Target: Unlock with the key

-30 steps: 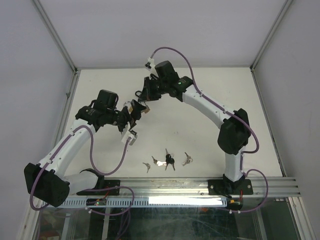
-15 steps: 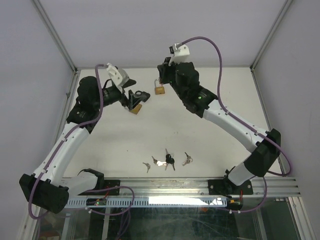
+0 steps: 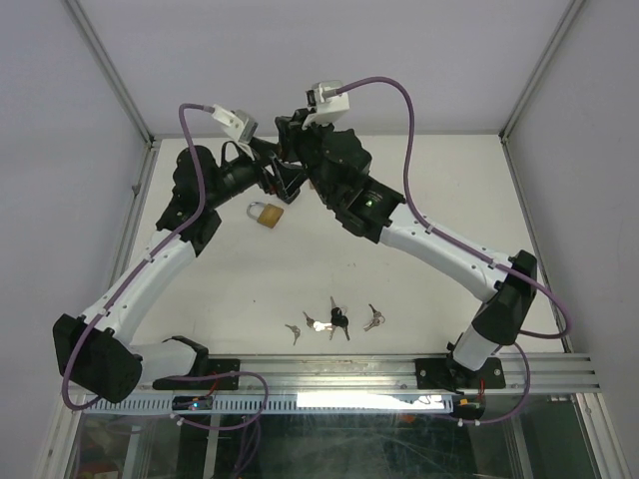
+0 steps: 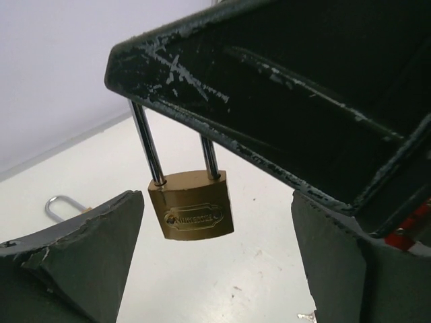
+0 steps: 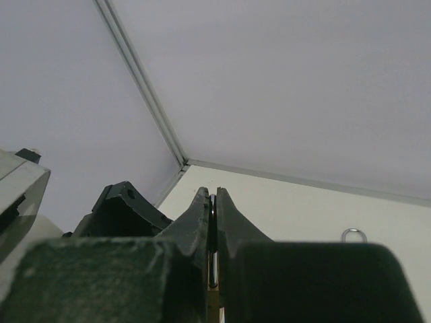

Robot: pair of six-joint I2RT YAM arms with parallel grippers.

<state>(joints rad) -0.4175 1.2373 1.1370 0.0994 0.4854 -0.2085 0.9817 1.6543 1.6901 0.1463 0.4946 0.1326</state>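
Your right gripper (image 5: 212, 202) is pinched tight on the shackle (image 4: 149, 151) of the padlock (image 4: 192, 212), which hangs free, body down, above the far left of the table (image 3: 449, 170). Your left gripper (image 4: 217, 252) is spread wide and empty, with a finger on either side of the lock and touching nothing. The risk, as I judge it, is that the grip is on a thin smooth bar near the fingertips, so a nudge from the left fingers could set the lock swinging or slide it out. The two wrists are also crowded close, and a careless move could knock them together. You hold no key: the keys (image 3: 334, 321) lie on the near side, well apart from both grippers. The top view shows those keys and a second padlock (image 3: 265, 213) lying on the table, but there the hanging lock is hidden among the grippers. The left wrist view alone shows it whole. The right wrist view gives only closed fingers with a sliver of metal between.
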